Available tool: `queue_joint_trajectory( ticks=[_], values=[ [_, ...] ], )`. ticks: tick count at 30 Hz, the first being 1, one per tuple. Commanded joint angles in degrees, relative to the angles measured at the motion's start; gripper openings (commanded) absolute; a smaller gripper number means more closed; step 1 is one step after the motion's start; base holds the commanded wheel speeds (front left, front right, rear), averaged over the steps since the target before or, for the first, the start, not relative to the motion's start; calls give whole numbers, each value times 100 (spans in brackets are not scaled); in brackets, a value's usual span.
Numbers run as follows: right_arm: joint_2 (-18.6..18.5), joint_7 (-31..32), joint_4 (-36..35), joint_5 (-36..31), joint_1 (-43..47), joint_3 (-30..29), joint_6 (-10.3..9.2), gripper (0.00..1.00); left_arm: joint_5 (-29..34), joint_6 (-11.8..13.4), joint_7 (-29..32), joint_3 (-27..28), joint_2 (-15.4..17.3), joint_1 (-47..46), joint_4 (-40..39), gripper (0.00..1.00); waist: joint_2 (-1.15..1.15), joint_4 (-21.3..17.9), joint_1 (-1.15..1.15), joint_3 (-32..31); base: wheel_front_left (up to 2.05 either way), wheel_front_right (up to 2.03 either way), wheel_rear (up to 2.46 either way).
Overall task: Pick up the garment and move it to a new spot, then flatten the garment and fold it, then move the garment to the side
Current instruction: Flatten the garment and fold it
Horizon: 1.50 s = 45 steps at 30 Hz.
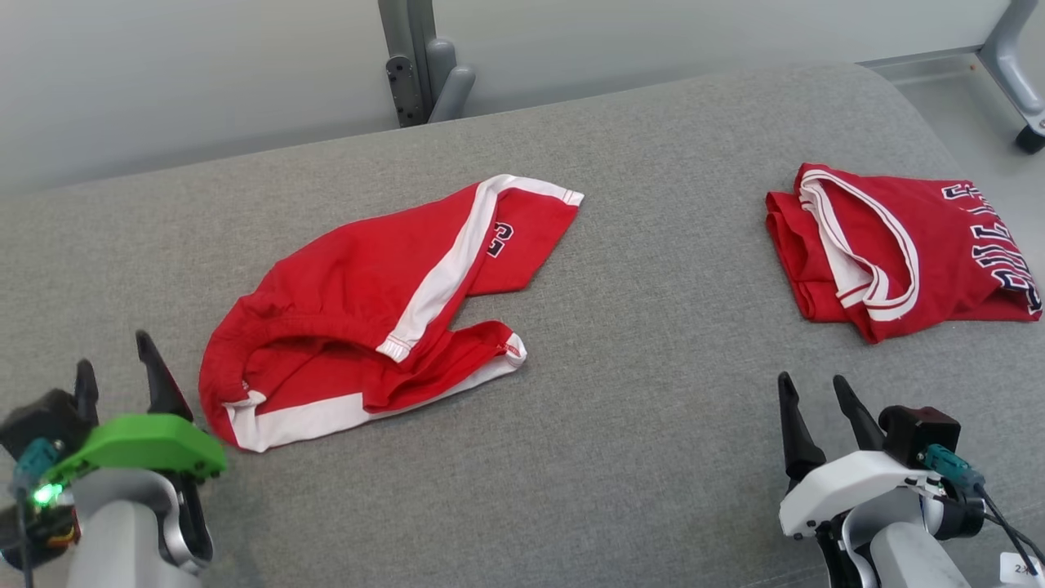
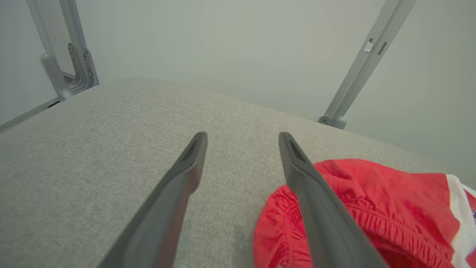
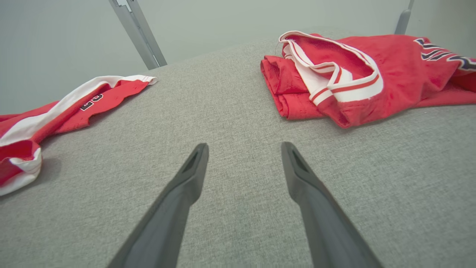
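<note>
The garment, a pair of red shorts (image 1: pixel 367 302) with white side stripes, lies rumpled on the grey cushion left of centre. Its elastic waistband (image 2: pixel 372 219) sits just right of my left gripper (image 1: pixel 114 359), which stands open at the lower left with nothing between its fingers (image 2: pixel 241 136). In the left wrist view its right finger (image 2: pixel 316 208) crosses in front of the red cloth. My right gripper (image 1: pixel 812 384) is open at the lower right over bare cushion (image 3: pixel 243 145), with the shorts (image 3: pixel 55 115) off to its left.
A red jersey (image 1: pixel 890 245) with white trim and dark lettering lies folded at the far right, near the cushion's edge (image 3: pixel 357 70). Grey metal frame legs (image 1: pixel 424 65) stand behind the cushion (image 1: pixel 653 343). Bare fabric stretches between the two garments.
</note>
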Motion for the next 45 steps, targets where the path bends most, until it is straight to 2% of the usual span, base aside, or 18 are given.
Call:
queue_joint_trajectory(
  ticks=[1, 6, 7, 11, 12, 13, 16, 22, 26, 32, 38, 45],
  values=[
    [-13, -15, -69, -41, 134, -18, -7, 100, 247, -73, 2, 85, -78, 330, -110, 100, 42, 91, 0, -102, 0, 0, 0],
    [-16, -15, -162, -30, 259, 36, -7, 100, 676, -302, 2, 176, -331, 1010, -485, 100, 42, 312, 0, -327, 0, 0, 0],
    [-16, -15, -204, 5, 294, 104, -7, 100, 845, -453, 2, 80, -418, 1258, -691, 100, 42, 410, 0, -395, 0, 0, 0],
    [-16, -15, -292, 46, 300, 328, -7, 100, 974, -617, 2, -153, -477, 1695, -1109, 100, 42, 652, 0, -458, 0, 0, 0],
    [-16, -15, -315, 30, 269, 438, -6, 100, 849, -644, 3, -289, -485, 1772, -1180, 100, 42, 726, 0, -448, 0, 0, 0],
    [-16, -15, -315, 30, 269, 438, -6, 100, 849, -644, 3, -289, -485, 1772, -1180, 100, 42, 726, 0, -448, 0, 0, 0],
    [-13, -15, -366, -43, 45, 842, -6, 100, 543, -599, 2, -747, -491, 1920, -1424, 100, 42, 992, 0, -356, 0, 0, 0],
    [-32, -15, -106, -122, -772, 1847, -6, 100, 296, -492, 2, -1519, -482, 1921, -1640, 100, 42, 1704, 0, -83, 0, 0, 0],
    [-128, 194, 414, -32, -1443, 2501, -6, 100, 200, -428, 2, -1852, -484, 1865, -1678, 100, 42, 2196, 0, 53, 0, 0, 0],
    [-284, 466, 1238, 130, -2218, 2985, -6, 100, -31, -369, 2, -2198, -486, 1793, -1725, 100, 42, 2778, 0, 273, 0, 0, 0],
    [-396, 611, 1943, 92, -2662, 3235, -6, 100, -204, -283, 2, -2380, -490, 1770, -1781, 100, 42, 3035, 0, 449, 0, 0, 0],
    [-398, 573, 2489, 44, -2930, 3275, -6, 100, -322, -202, 2, -2459, -490, 1714, -1825, 100, 42, 3077, 0, 535, 0, 0, 0]
  ],
)
